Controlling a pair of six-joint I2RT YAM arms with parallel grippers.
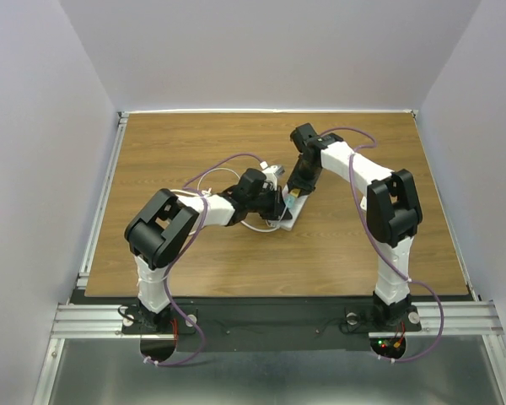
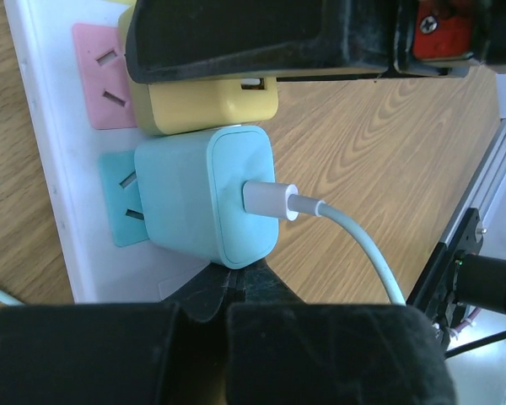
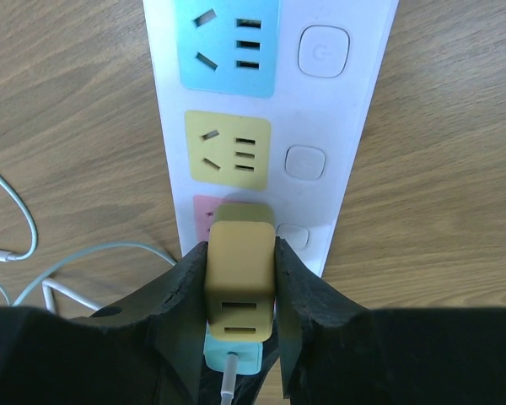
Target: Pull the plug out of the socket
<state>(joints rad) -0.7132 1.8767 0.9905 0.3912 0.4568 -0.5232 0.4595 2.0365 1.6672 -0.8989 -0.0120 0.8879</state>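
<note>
Obstacles: yellow plug (image 3: 240,270) and cyan adapter (image 2: 207,194) seated close together at one end of the socket (image 3: 354,126); right gripper (image 3: 240,251) clamped on the plug's flanks; left gripper (image 2: 228,283), closed, just beside the adapter's far side; the adapter's white cable (image 2: 354,236) arcing out over the table (image 2: 388,126). Loose white cords (image 3: 17,211) lie on the table beside the socket, opposite its buttons (image 3: 324,52). Free room: above the unoccupied blue outlet face (image 3: 228,46) and yellow outlet face (image 3: 228,156), and over bare table on the button side.

Bright even light, soft shadows, sharp
</note>
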